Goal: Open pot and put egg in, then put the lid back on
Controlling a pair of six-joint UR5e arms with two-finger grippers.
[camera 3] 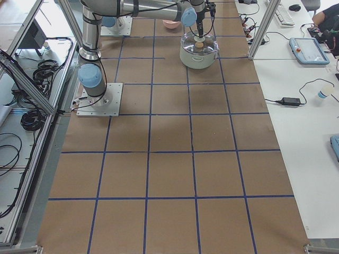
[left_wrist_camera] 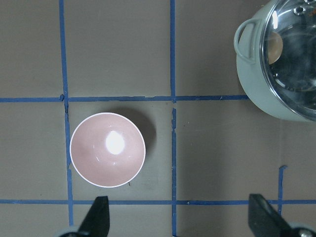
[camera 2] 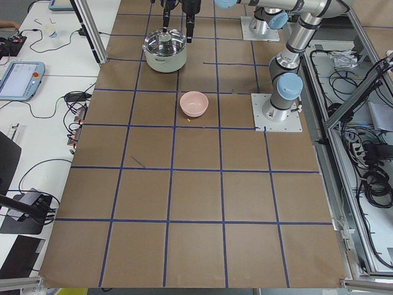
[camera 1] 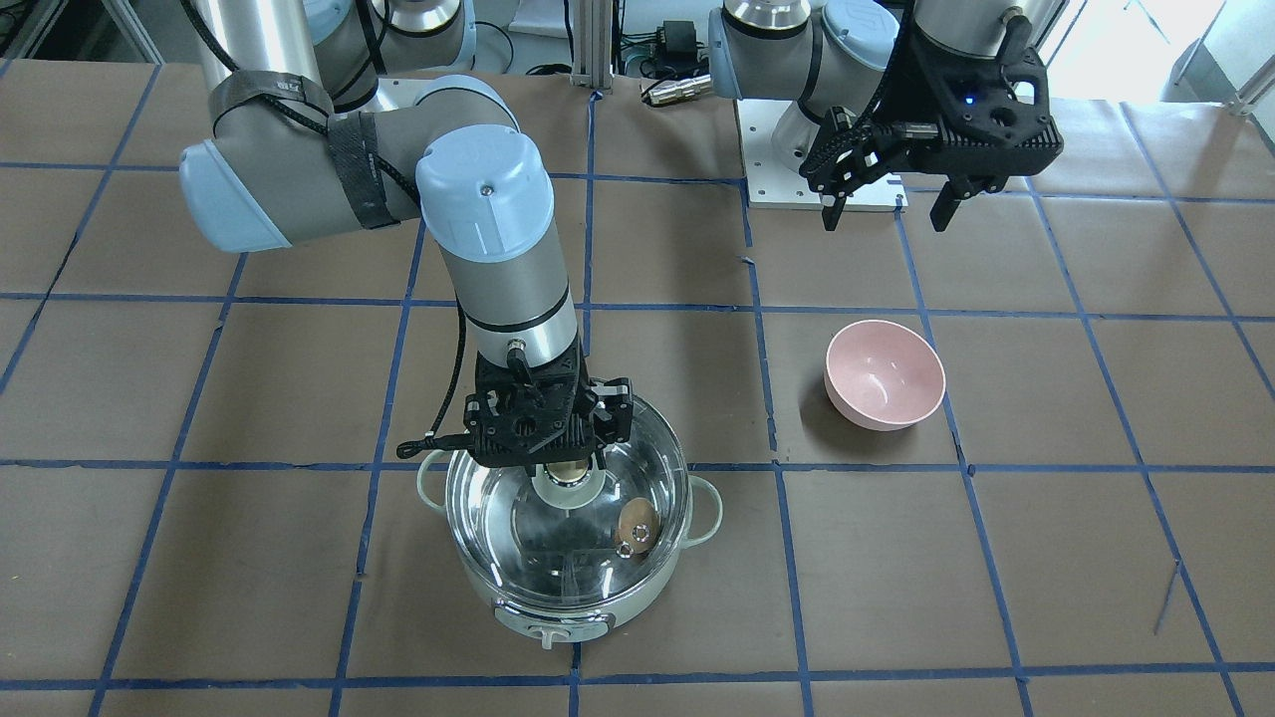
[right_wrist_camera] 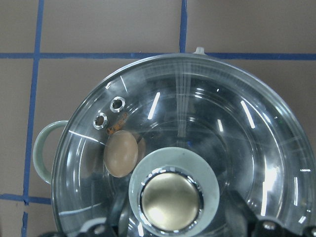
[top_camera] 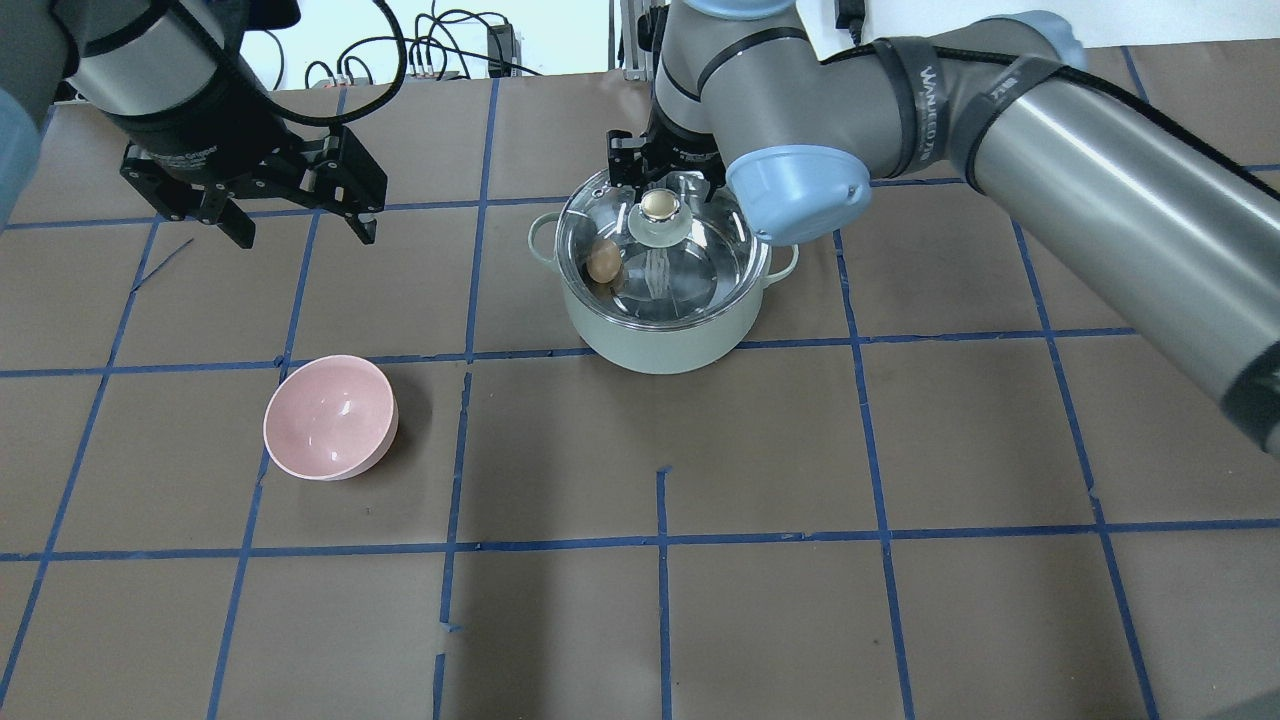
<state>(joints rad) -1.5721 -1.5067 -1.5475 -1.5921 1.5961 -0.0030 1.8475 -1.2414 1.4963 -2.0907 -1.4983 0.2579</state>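
Observation:
The mint-green pot [top_camera: 660,340] stands on the table with the clear glass lid [top_camera: 700,270] seated on it. The brown egg [top_camera: 603,263] lies inside, seen through the glass near the pot's wall [right_wrist_camera: 120,153]. My right gripper [top_camera: 662,175] hovers directly over the lid's gold-topped knob [right_wrist_camera: 171,200]. Its fingers stand apart on either side of the knob without touching it. My left gripper [top_camera: 300,228] is open and empty, raised over the table well away from the pot. In the front view the egg [camera 1: 637,522] sits toward the pot's right side.
An empty pink bowl [top_camera: 330,415] stands on the brown paper below my left gripper and also shows in the left wrist view [left_wrist_camera: 107,149]. The pot's loop handles [right_wrist_camera: 42,153] stick out sideways. Blue tape lines cross the table.

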